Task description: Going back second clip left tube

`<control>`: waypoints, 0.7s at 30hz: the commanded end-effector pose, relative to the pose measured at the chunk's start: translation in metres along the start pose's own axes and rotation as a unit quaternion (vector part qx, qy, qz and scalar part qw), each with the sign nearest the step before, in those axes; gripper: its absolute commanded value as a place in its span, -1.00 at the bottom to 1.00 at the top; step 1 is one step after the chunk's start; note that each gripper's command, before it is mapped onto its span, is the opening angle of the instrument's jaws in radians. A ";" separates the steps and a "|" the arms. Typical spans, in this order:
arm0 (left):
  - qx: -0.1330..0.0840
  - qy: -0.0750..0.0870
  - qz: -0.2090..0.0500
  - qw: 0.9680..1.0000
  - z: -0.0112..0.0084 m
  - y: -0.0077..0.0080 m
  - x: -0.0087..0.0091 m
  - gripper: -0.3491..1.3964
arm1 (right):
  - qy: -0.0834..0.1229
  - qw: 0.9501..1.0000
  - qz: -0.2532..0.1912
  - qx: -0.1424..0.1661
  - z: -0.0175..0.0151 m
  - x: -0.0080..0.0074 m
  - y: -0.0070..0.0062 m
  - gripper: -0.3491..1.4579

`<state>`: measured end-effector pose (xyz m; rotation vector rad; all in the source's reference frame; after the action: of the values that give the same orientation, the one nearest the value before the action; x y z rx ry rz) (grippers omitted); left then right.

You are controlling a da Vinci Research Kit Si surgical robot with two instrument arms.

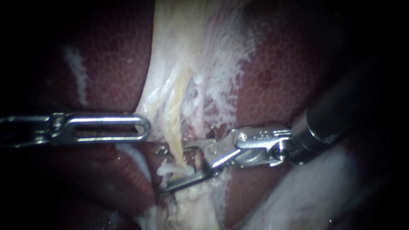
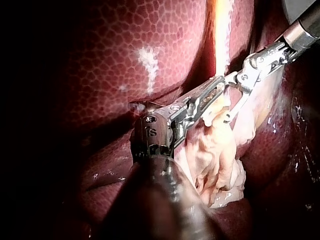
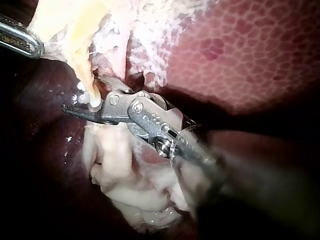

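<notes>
Presently, the left tube [image 1: 174, 123] shows as a yellowish, slightly glossy strand. It runs down out of the pale tissue [image 1: 187, 51] at the middle of the endoscope view, with dark red, mottled liver [image 1: 110, 55] on either side. It is narrow, smooth along its length and more frayed at its lower end. A thinner pinkish strand [image 1: 198, 121] lies just beside it on the right.

Right instrument [image 1: 174, 168]: the shaft enters from the right and its jaws stand well apart. One jaw lies above the lower end of the tube and the other below it, so the tube passes through the gap. The jaws do not clamp it. The right wrist view confirms this: the tube [image 3: 82, 65] hangs down ahead of the instrument [image 3: 82, 95] into the gap between the spread jaws.

A whitish lump [image 1: 172, 170] lies across the tube's lower end against the lower jaw. It also shows as shiny white beads [image 3: 92, 102] in the right wrist view. Whether it is a clip cannot be told.

Left instrument [image 1: 140, 127]: the shaft enters level from the left, and its slotted jaws are closed together on the edge of the pale tissue, beside the tube and apart from it. In the left wrist view its jaws [image 2: 217, 87] meet the same tissue, with the right instrument [image 2: 227, 100] just ahead.
</notes>
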<state>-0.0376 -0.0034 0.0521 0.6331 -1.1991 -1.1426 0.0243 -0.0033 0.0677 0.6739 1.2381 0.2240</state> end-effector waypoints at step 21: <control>0.000 0.000 0.001 1.000 0.0001 0.0003 0.0001 -1.00 | 0.007 0.999 -0.012 -0.041 -0.0160 0.0044 -0.0024 0.05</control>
<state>-0.0375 -0.0035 0.0525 0.6334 -1.1993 -1.1416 0.0102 0.0030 0.0600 0.5808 1.2448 0.2569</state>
